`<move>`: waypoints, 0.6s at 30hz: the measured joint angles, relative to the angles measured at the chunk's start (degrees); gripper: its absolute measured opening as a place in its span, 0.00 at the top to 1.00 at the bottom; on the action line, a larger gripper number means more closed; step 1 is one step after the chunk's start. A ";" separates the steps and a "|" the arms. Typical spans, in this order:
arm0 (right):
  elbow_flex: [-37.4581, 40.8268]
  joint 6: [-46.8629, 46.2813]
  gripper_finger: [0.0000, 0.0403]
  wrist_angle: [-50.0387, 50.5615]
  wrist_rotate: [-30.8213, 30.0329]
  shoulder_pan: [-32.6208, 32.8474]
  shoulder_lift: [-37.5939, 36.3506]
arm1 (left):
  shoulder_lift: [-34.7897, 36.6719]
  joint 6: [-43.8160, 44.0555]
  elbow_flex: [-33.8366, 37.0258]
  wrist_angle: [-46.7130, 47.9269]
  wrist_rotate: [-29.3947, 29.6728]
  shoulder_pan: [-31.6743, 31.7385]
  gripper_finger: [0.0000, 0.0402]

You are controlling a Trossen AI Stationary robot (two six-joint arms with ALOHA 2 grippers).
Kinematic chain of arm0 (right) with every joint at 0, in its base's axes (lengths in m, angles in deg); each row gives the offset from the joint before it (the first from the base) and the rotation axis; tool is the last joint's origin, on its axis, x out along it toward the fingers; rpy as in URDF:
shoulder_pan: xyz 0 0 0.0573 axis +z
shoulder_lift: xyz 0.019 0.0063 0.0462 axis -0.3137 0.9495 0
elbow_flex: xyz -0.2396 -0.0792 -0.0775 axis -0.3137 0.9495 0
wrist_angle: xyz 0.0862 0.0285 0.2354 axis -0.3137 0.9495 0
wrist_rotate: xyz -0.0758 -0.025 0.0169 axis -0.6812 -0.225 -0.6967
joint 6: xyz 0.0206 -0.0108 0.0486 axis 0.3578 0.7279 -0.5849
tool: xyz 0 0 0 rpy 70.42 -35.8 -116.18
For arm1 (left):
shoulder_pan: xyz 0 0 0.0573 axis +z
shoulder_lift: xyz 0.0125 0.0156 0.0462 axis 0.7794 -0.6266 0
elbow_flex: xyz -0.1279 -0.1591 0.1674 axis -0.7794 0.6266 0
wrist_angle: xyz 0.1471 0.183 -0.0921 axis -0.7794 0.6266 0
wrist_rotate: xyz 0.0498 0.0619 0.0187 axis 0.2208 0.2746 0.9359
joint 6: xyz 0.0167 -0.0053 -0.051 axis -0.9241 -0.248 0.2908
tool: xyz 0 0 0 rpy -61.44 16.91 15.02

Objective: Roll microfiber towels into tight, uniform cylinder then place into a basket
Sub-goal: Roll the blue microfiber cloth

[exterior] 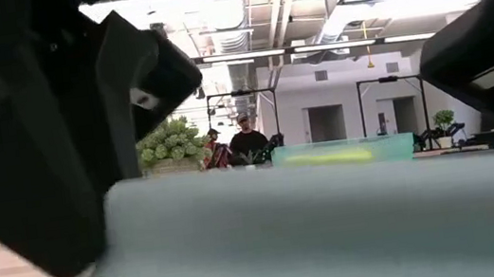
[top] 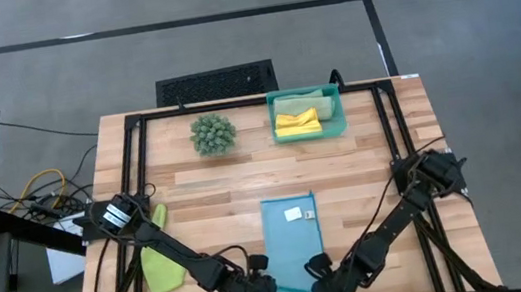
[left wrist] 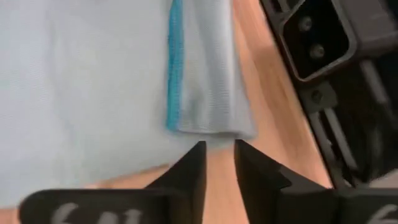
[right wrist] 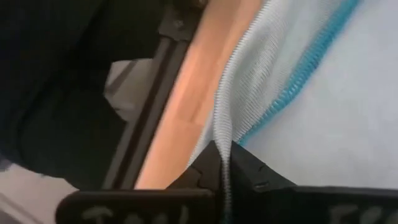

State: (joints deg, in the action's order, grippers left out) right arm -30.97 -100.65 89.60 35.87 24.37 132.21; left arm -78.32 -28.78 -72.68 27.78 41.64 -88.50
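Now both tools work the near edge of the light blue towel (top: 291,243), flat on the bench (top: 196,190). Right tool (right wrist: 222,163) pinches a raised hem; left tool (left wrist: 219,163) stands narrowly parted, empty. Judged best: matching grips, then an even, tight roll toward the far basket (top: 337,128).

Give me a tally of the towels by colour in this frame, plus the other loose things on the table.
Light blue towel: 1, flat near the front edge
Lime green towel: 1, by the left arm
Yellow towel: 1, in the basket
Sage green towel: 1, in the basket
Basket: 1
Plant ball: 1
Total: 6
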 joint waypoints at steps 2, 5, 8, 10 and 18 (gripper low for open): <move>-0.01 0.50 0.94 -0.05 1.88 -1.04 0.00 | 1.29 -0.47 0.00 2.11 1.57 -0.10 0.77; -0.01 0.94 0.98 -0.01 3.09 -2.34 0.00 | 1.95 -6.20 0.00 -0.29 10.38 -1.94 0.74; -0.01 0.97 0.97 0.49 4.16 -3.20 0.00 | 1.05 -17.90 -0.11 -9.63 14.71 -3.93 0.75; -0.01 1.34 0.95 0.77 5.45 -3.39 0.00 | -0.53 -23.71 -0.17 -14.24 15.43 -4.50 0.75; 8.69 -3.71 0.97 -6.55 7.27 -4.62 -3.49 | -4.26 -20.83 0.02 -18.08 13.78 -2.23 0.75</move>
State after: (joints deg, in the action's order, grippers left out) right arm -22.28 -104.37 83.06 43.14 19.76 128.73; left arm -82.58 -49.61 -72.65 9.71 55.41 -90.73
